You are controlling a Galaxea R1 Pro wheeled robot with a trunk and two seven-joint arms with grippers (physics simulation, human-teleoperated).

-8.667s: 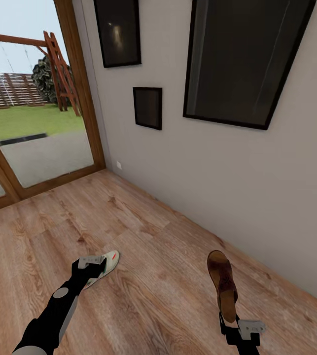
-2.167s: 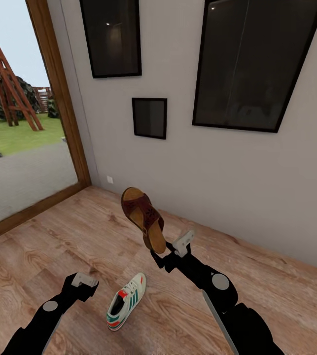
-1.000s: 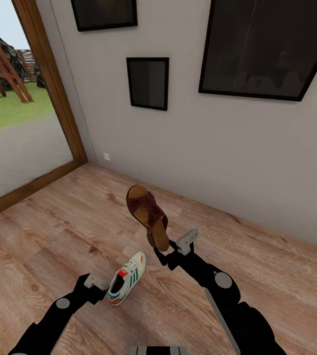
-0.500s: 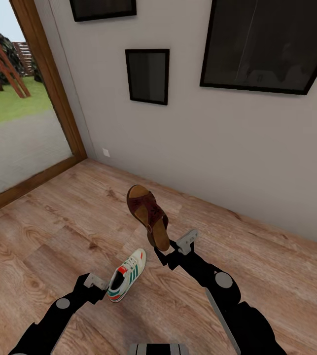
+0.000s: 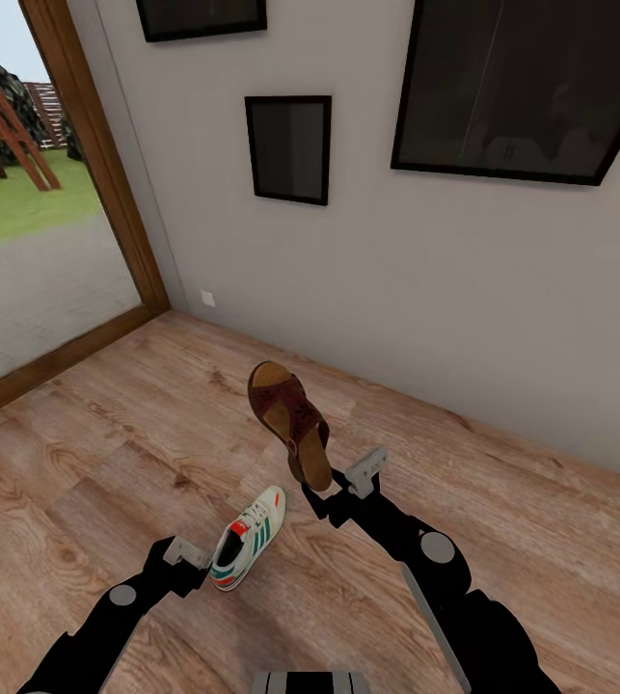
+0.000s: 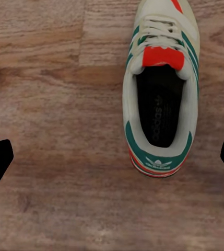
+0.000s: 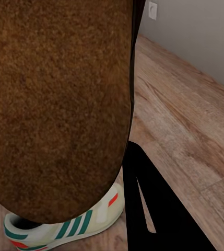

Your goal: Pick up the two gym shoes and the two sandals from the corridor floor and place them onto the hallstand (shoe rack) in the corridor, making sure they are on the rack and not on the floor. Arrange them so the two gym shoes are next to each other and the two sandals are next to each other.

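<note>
the left tool [image 5: 186, 564] hangs wide open beside a gym shoe [image 5: 247, 550] on the corridor floor [image 5: 107, 453], off-centre, so closing could miss; the right tool [image 5: 334, 493] grips a sandal [image 5: 290, 424].

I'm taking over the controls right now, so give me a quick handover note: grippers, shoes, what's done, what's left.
Right gripper: shut on a sandal, held up off the floor.
Left gripper: open, just behind the heel of a gym shoe that lies on the floor, not gripped.
Done: one sandal picked up.
Left: grasp this gym shoe, find the other shoe and sandal, carry all to the rack, pair them.
</note>
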